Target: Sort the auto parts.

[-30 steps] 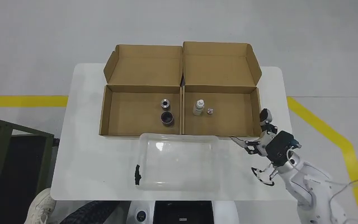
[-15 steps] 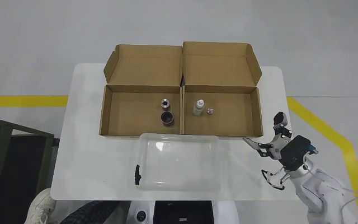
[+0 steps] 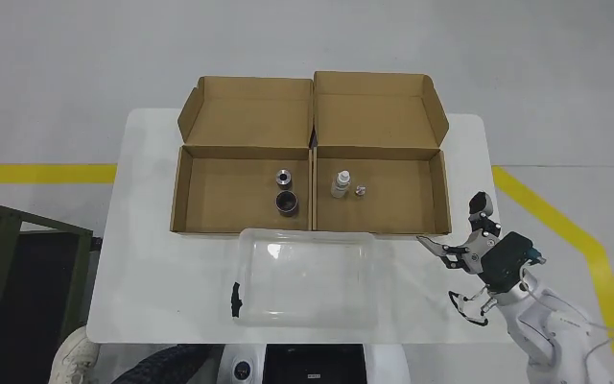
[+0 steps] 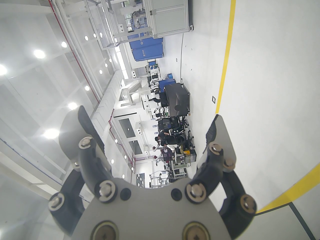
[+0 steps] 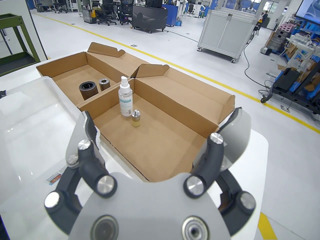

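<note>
- Right arm's fingers (image 5: 86, 131) are spread wide over the white tabletop (image 3: 144, 278), holding and touching nothing.
- Left arm's fingers (image 4: 220, 136) are also spread wide with nothing between them.
- Just ahead of the right fingers is an open brown cardboard box (image 5: 200, 116). It holds an upright white spray bottle (image 5: 125, 98) with a small brass-coloured fitting (image 5: 136, 119) just beside it.
- Beyond that is a second brown cardboard box (image 5: 62, 76), holding a dark cylindrical sleeve (image 5: 88, 90) and a smaller grey metal cylinder (image 5: 104, 84).
- A clear plastic bin (image 5: 37, 116) sits beside one right finger.

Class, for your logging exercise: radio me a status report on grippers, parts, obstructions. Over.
Both open, empty: left gripper facing the room, right gripper by right box. Two cylinders in left box; bottle, small fitting in right. No obstruction seen.
</note>
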You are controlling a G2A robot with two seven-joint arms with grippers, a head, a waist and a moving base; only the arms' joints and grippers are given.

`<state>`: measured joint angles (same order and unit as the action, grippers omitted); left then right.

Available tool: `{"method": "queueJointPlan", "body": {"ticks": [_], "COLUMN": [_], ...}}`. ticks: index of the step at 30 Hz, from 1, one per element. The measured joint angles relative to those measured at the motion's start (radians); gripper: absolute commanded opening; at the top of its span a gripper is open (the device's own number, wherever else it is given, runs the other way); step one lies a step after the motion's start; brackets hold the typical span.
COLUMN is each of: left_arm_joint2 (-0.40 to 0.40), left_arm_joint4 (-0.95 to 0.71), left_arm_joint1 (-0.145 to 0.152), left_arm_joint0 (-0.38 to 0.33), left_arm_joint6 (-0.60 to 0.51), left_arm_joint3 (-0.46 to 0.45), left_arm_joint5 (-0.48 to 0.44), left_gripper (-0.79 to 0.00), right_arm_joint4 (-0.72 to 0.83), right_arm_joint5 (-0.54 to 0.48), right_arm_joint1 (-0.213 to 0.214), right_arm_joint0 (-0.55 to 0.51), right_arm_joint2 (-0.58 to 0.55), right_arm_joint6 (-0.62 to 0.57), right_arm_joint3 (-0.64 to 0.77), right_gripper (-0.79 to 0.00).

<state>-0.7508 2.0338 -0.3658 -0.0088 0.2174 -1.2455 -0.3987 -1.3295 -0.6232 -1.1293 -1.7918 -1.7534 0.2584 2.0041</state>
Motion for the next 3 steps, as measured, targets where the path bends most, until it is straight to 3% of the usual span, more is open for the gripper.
{"method": "queueJointPlan", "body": {"ticks": [3], "left_arm_joint2": [0.000], "left_arm_joint4": [0.000], "left_arm_joint1": [0.000], "left_arm_joint0": [0.000], "left_arm_joint6": [0.000], "left_arm_joint3": [0.000], "left_arm_joint5": [0.000], "left_gripper": [-0.001], "right_arm_joint4": [0.000], "right_arm_joint5": [0.000], "right_arm_joint1": [0.000], "right_arm_joint0": [0.000], "right_arm_joint2": [0.000], "right_arm_joint6": [0.000], "right_arm_joint3": [0.000], "right_gripper": [-0.001]}}
